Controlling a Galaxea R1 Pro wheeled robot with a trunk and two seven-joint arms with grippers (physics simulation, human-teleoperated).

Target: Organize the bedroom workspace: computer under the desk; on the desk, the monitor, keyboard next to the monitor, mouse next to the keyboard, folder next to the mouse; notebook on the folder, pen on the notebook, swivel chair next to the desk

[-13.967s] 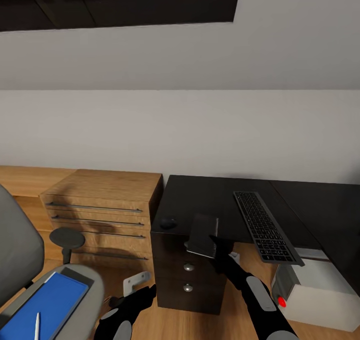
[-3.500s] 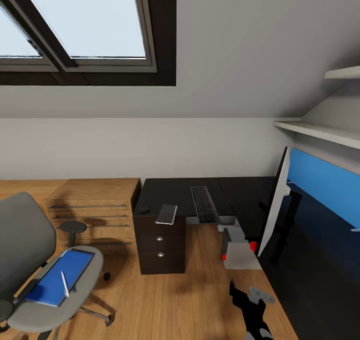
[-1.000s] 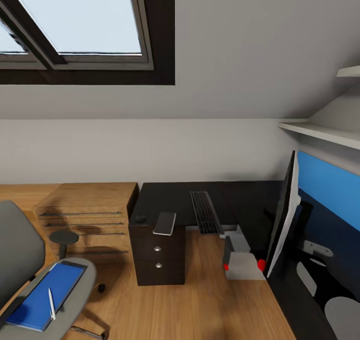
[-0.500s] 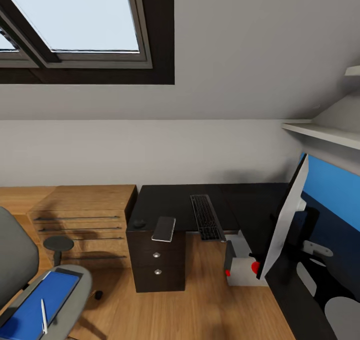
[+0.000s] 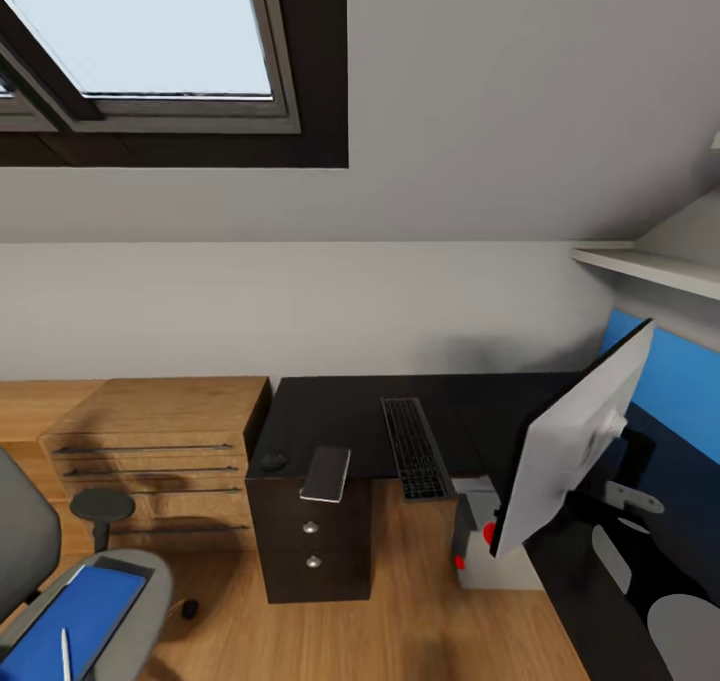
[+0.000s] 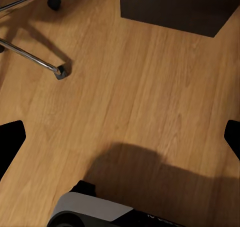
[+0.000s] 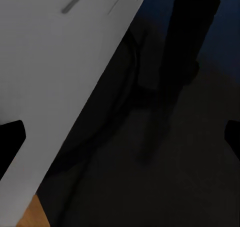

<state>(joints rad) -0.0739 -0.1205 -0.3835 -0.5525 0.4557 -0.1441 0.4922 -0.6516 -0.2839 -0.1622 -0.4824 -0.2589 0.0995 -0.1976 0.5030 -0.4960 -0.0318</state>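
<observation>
Roughly, per item:
Desk: glossy black L-shaped top, one wing along the far wall, the other running toward the camera at the right; dark drawer unit with two silver knobs under its left end.
Monitor: on the right wing of the desk, pale grey back facing the camera, tilted, upper edge leaning right toward the blue wall panel.
Keyboard: on the desk, long axis running from the wall toward the camera, near end at the desk's front edge.
Notebook: on the desk left of the keyboard, long axis much the same as the keyboard's, near end overhanging the front edge.
Mouse: just left of the notebook, near the desk's left corner.
Computer: on the floor under the desk, partly hidden by the monitor, red dot visible.
Swivel chair: lower left, apart from the desk; blue folder flat on the seat, white pen lying on it.
Chest of drawers: light wood, just left of the desk.
Left gripper: over bare wood floor, fingers wide apart, nothing between them.
Right gripper: beside the monitor's back, fingers spread, empty.
</observation>
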